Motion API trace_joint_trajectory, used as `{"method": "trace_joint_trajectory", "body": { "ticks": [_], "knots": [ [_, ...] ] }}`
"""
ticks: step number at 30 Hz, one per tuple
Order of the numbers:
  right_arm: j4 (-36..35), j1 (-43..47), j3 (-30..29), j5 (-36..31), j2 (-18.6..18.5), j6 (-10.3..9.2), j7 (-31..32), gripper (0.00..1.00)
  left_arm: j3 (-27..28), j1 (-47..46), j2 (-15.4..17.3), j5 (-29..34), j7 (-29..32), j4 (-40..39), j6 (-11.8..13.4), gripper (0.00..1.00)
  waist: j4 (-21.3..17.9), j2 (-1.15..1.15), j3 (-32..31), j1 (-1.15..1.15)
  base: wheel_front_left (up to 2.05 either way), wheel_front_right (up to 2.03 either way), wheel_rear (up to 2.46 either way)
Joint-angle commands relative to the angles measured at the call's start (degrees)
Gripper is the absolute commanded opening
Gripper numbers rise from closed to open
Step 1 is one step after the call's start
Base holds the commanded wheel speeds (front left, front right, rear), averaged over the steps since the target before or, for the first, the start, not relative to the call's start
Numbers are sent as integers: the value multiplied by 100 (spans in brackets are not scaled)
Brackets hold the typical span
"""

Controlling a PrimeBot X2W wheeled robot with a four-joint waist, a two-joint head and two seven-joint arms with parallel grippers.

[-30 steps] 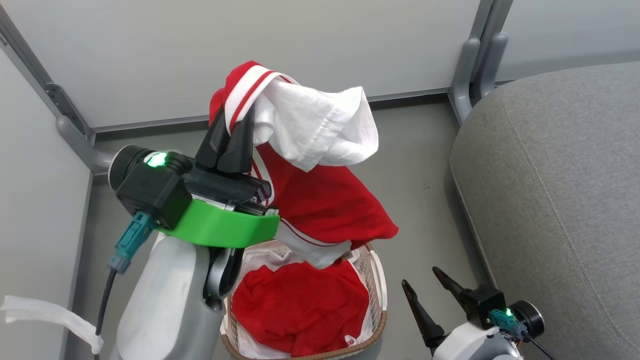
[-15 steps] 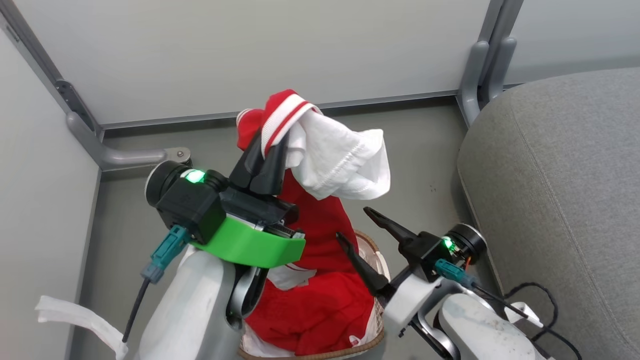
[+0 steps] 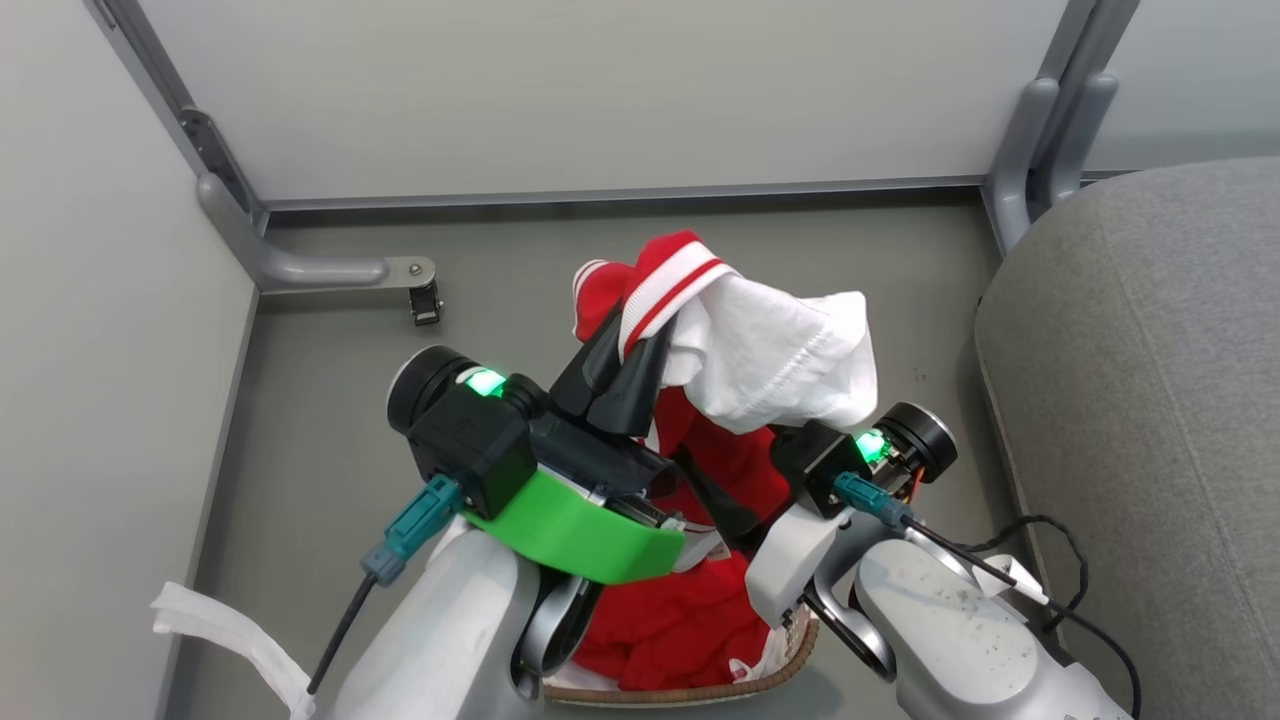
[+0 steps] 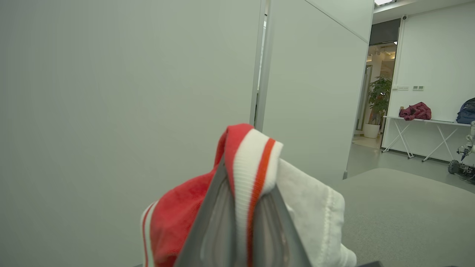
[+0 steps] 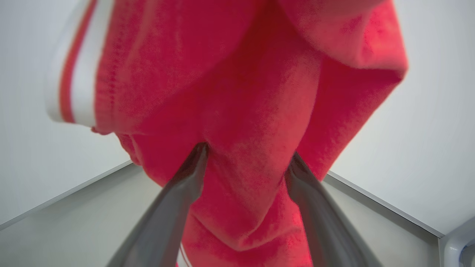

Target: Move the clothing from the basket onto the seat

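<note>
The left tool (image 3: 640, 350) is clamped on the striped cuff of the clothing (image 3: 765, 355), holding it up over the basket (image 3: 690, 693), where other red clothing lies. The right tool (image 5: 248, 152) stands wide, fingers against the hanging red cloth. The basket sits on the floor (image 3: 330, 420), near the seat (image 3: 1150, 400).

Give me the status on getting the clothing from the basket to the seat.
Done: the left gripper is shut on a striped cuff of the clothing and holds it raised above the basket.
In hand: the right gripper is open, its fingers either side of the hanging red fabric, not closed on it.
Left: other red clothing lies in the basket, and the held piece has yet to reach the seat.
</note>
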Motion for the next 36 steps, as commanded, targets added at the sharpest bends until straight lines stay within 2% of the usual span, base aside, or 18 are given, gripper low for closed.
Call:
{"method": "trace_joint_trajectory", "body": {
  "ticks": [1,4,5,7,14,15,16,17,18,22,26,36],
  "knots": [
    [28,-40,-4,-52,26,-5,-25,100,-19,-18,13,-18,-4,3,33,0,78,0,78,0,0,0,0],
    [109,-59,9,2,33,-6,-25,100,-75,-13,12,-39,-4,28,31,0,98,0,110,0,0,0,0],
    [154,-71,1,45,39,-6,-25,46,-88,-19,12,-44,-4,27,36,0,99,0,119,0,0,0,0],
    [169,-115,41,108,58,-6,-25,0,-109,-26,12,-37,-4,32,50,0,98,0,131,0,0,0,0],
    [-18,11,-44,164,65,-6,-25,0,-24,15,12,24,-4,155,77,0,-2,0,138,0,0,0,0],
    [-54,59,-81,161,54,-6,-25,0,4,33,13,44,-4,174,87,9,-37,0,141,0,0,0,0],
    [-91,96,-130,172,38,-6,-25,0,30,53,14,63,-4,188,99,29,-71,0,143,0,0,0,0],
    [-165,142,-191,174,16,-6,-25,0,44,105,15,68,-3,251,117,97,-115,0,144,0,0,0,0],
    [-215,184,-238,160,-4,-6,-25,0,75,111,14,140,-4,259,138,100,-161,0,146,0,0,0,0],
    [-525,428,-587,127,-54,-6,-26,0,176,214,14,330,-2,445,145,100,-439,0,159,0,0,0,0],
    [-843,642,-937,97,-114,-6,-26,0,299,359,13,531,-2,604,107,100,-875,0,179,0,0,0,0],
    [-1271,953,-1312,221,-142,-6,-26,0,582,788,17,900,-2,873,-55,100,-2392,0,270,0,0,0,0]
  ]
}}
